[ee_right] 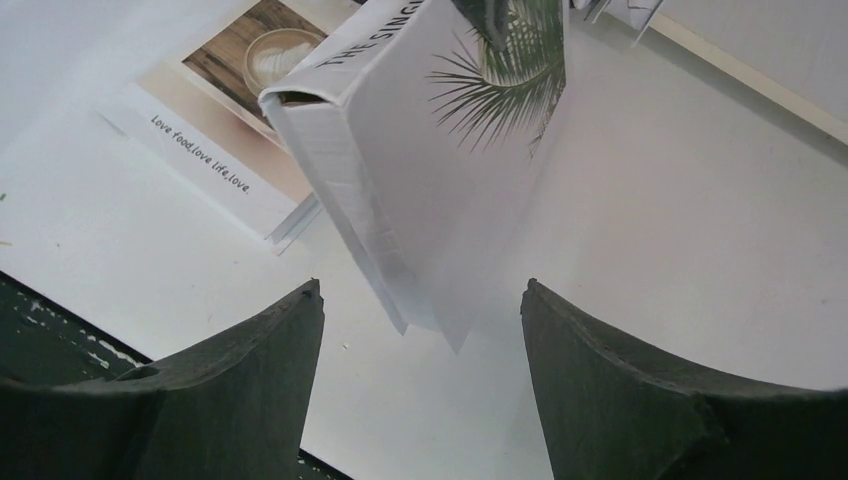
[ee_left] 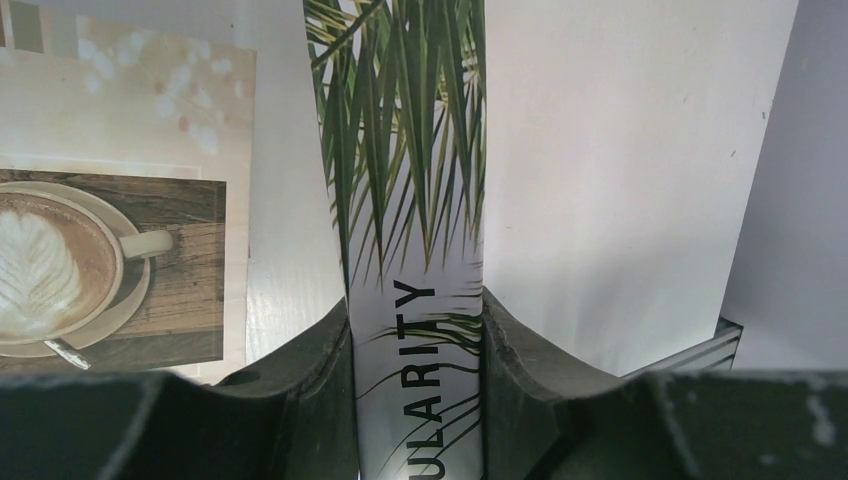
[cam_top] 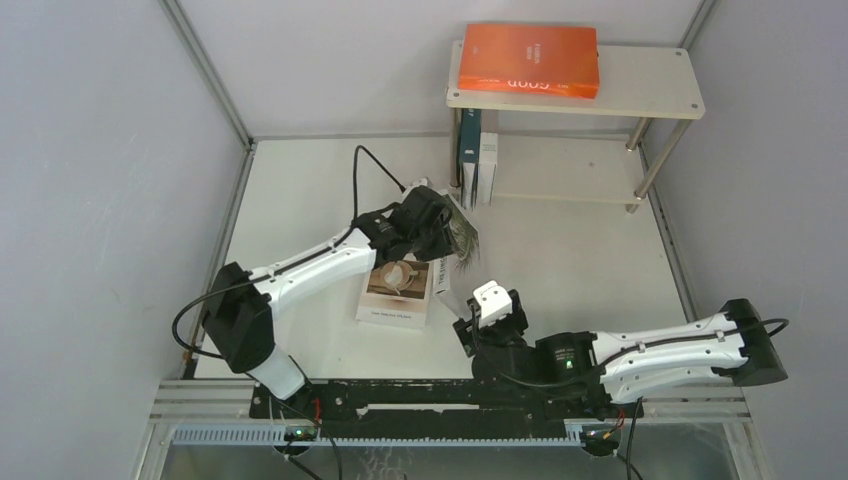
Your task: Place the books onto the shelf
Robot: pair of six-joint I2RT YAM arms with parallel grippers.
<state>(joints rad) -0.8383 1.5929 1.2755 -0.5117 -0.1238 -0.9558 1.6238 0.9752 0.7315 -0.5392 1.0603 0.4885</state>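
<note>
Closest to us in the wrist views are each tool's own dark fingers. Our left tool (ee_left: 416, 300) is clamped narrow on the thin white palm-leaf book (ee_left: 415, 150), one finger (ee_left: 320, 350) pressed to each face. The book stands on edge, runs straight out ahead of the fingers, and is lifted off the white table (cam_top: 560, 260). Our right tool (ee_right: 422, 290) stands wide with nothing in it. The lower corner of that same book hangs just ahead of its gap, touching neither finger as far as we can tell.

Below the left tool and to its left, the white book with the coffee-cup photo (cam_top: 395, 290) lies flat on the table. Well ahead of the left tool stands the small two-level shelf of pale beige boards on shiny metal legs (cam_top: 650, 85). The bright orange book (cam_top: 528, 58) lies flat on its upper board. The dark teal book (cam_top: 468, 150) and the plain grey-white book (cam_top: 488, 160) stand upright together on the lower board, at the end nearer the left tool.

We see three risks. One narrow pinch carries the whole book, so a quick swing could make it pivot or slide out. The right tool sits so near the hanging corner that a move by either arm could knock it. At the shelf, a tilted book could catch the upper board's edge. It could also push over the two upright books, which nothing props on their open side.
</note>
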